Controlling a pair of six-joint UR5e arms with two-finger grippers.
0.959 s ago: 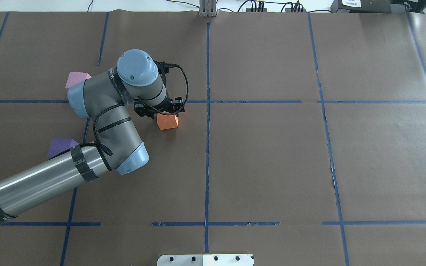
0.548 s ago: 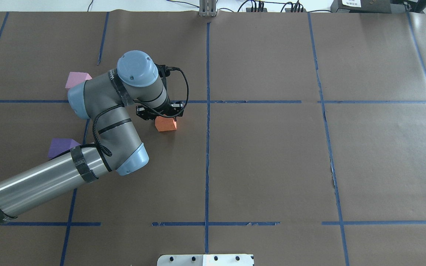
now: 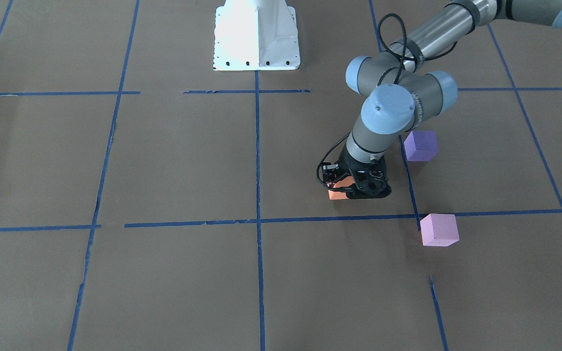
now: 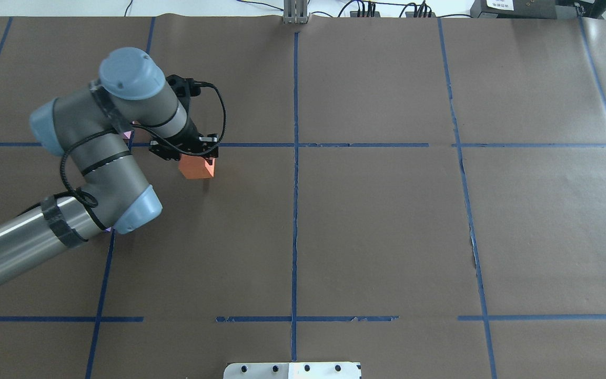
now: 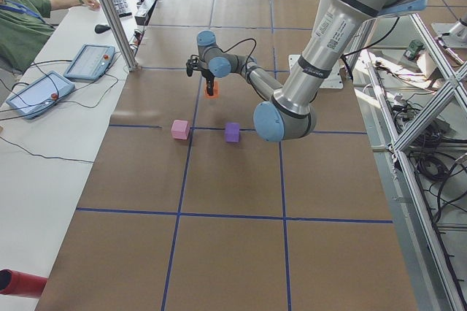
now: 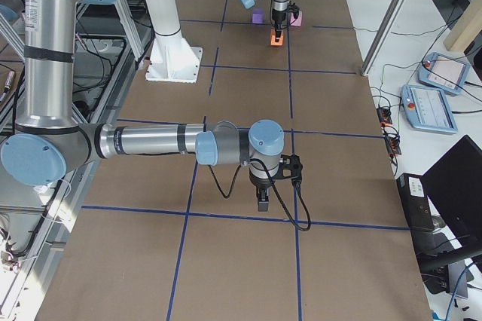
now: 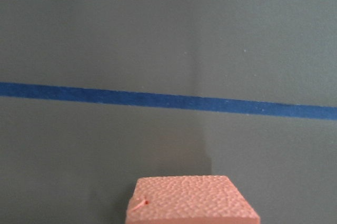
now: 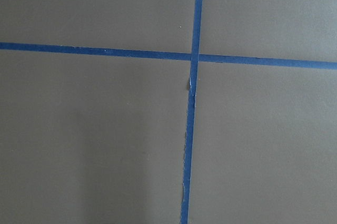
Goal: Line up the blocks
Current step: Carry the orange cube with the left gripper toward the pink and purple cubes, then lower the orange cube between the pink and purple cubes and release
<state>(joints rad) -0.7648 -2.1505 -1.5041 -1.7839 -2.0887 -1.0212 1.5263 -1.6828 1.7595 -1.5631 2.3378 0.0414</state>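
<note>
My left gripper (image 4: 193, 159) is shut on the orange block (image 4: 198, 168), just on the near side of the blue cross tape line. In the front view the gripper (image 3: 357, 191) covers most of the orange block (image 3: 335, 194). The violet-purple block (image 3: 421, 145) and the pale pink block (image 3: 439, 229) sit on the paper to my left of it. The arm hides them almost entirely in the overhead view. The left wrist view shows the orange block's top (image 7: 192, 203) at the bottom edge. My right gripper (image 6: 262, 200) hangs over a tape crossing; I cannot tell if it is open.
The table is covered in brown paper with a blue tape grid (image 4: 295, 158). The white robot base (image 3: 255, 36) stands at the near middle edge. An operator (image 5: 22, 26) and two tablets (image 5: 87, 63) are at the far side bench.
The left gripper closed on the orange block, then moved to my left with the block in it. The arm now covers the pink and purple blocks in the overhead view.
</note>
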